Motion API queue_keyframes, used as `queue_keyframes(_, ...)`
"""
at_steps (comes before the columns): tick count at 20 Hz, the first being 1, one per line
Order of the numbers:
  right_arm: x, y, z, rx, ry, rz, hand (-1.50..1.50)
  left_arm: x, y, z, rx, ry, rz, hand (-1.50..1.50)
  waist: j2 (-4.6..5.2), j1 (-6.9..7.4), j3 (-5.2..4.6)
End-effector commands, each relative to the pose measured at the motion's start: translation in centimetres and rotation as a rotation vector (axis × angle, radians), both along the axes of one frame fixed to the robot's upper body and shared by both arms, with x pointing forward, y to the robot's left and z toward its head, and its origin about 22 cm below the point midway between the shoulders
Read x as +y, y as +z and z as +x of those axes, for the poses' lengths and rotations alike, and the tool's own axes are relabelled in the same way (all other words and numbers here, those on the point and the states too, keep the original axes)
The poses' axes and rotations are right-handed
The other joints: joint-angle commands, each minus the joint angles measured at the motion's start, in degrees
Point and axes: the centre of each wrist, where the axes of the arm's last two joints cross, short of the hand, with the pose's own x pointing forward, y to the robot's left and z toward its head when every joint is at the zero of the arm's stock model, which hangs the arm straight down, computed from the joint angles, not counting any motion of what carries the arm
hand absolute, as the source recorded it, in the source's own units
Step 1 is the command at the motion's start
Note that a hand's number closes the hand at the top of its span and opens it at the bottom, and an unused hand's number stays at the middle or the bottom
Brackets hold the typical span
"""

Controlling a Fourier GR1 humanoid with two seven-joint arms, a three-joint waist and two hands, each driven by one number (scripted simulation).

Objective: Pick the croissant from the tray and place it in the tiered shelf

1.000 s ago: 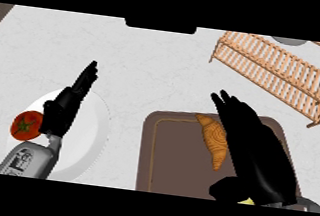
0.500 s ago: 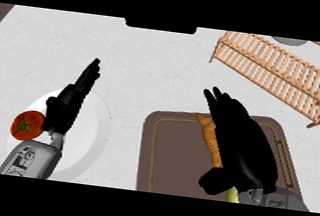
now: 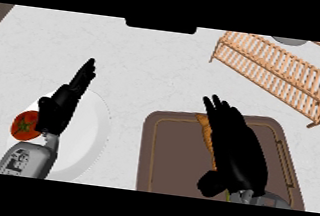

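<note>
The right hand lies stretched over the tray. Its fingers are straight and point away from the robot, and they are not closed round anything. Under its left side the croissant shows as a narrow orange strip, the rest being hidden by the hand. I cannot tell if the fingers touch it. The croissant lies on the tray, its far tip close to the tray's far rim.

To the left of the hand the brown floor of the tray is bare up to its left rim. The near side of the tray is cut by the lower edge of the view.

Beyond the tray's far right corner stands the tiered shelf, of wooden slats and set at a slant, with its near end close to that corner. Left of the shelf the white table is wide and bare.

At the left the left hand rests open, fingers up, over a white plate. A tomato lies at the plate's left edge, just beside this hand.
</note>
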Motion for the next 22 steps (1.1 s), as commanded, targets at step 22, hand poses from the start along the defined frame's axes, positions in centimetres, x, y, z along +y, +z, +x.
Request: queue_keyframes(22,-0.5,-4.6,3.5,0.055,-0.058,-0.099,-1.5,-1.3,-0.4,-0.1,0.003,-0.013,-0.004,0.0,0.02,0.01,0.0)
